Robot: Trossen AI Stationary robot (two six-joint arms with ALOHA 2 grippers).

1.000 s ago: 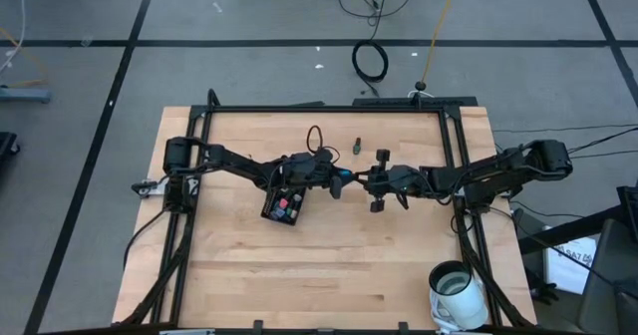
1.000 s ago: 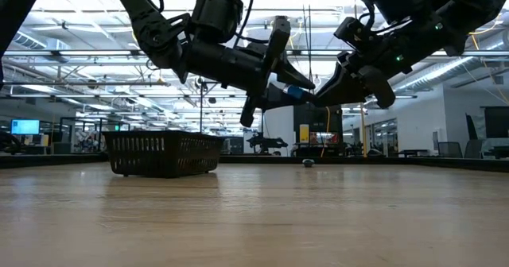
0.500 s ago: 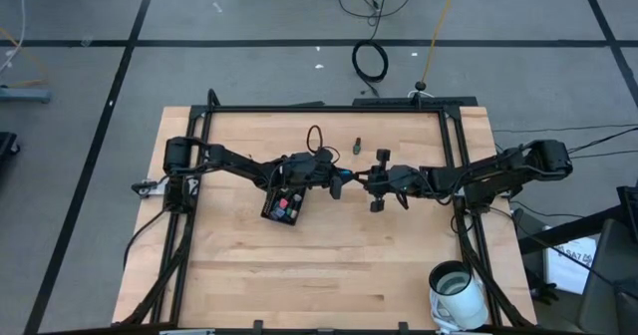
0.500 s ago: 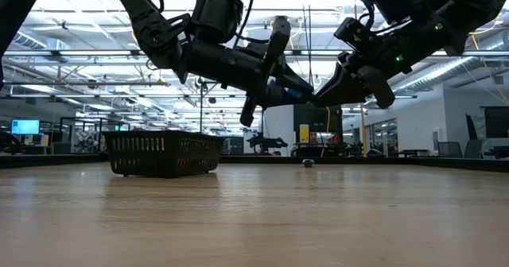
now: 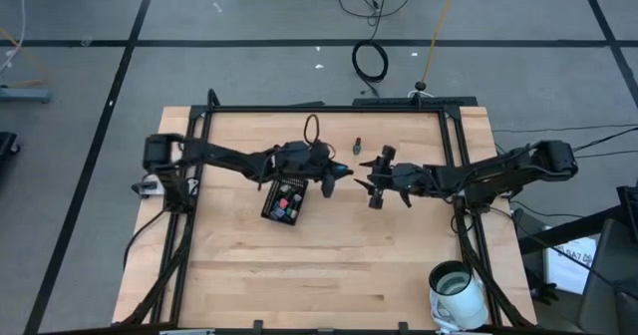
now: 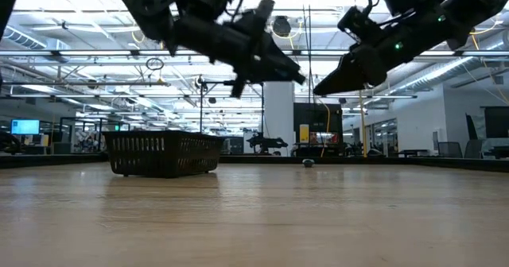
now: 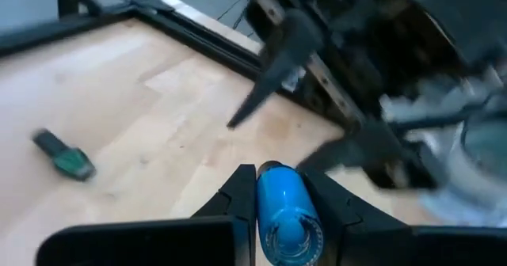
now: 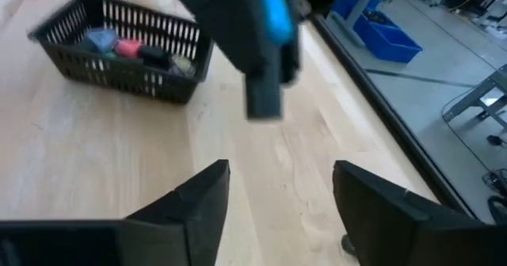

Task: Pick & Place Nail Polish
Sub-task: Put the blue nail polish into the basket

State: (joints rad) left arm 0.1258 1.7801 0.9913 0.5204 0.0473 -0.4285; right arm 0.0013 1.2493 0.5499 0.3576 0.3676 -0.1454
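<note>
A blue nail polish bottle (image 7: 281, 210) sits in my left gripper (image 5: 337, 171), which is shut on it in the air over the middle of the table. My right gripper (image 5: 365, 176) faces it from the right, open, a short gap away with nothing between its fingers (image 8: 207, 199). A green bottle with a dark cap (image 7: 65, 157) lies on its side on the wood farther back. The small black slotted tray (image 5: 284, 201) stands on the table below my left arm and holds several coloured bottles (image 8: 127, 47). My left gripper pinches the blue bottle's body (image 7: 279, 188) between its two fingers. The fingers lie roughly level, pointing toward the table's right, with the bottle lying along them. Its rounded end (image 7: 271, 169) points back toward the palm. The bottle is lifted clear of the table.
A black frame rail (image 5: 329, 109) runs round the tabletop. A white cup (image 5: 457, 287) stands near the front right corner. Bare wood (image 5: 329, 265) fills the near half of the table.
The two grippers met at the blue bottle; now they are apart. My right gripper has let go of it and opened, staying almost where it was. My left gripper keeps the bottle and has risen, shifting a little toward the left.
</note>
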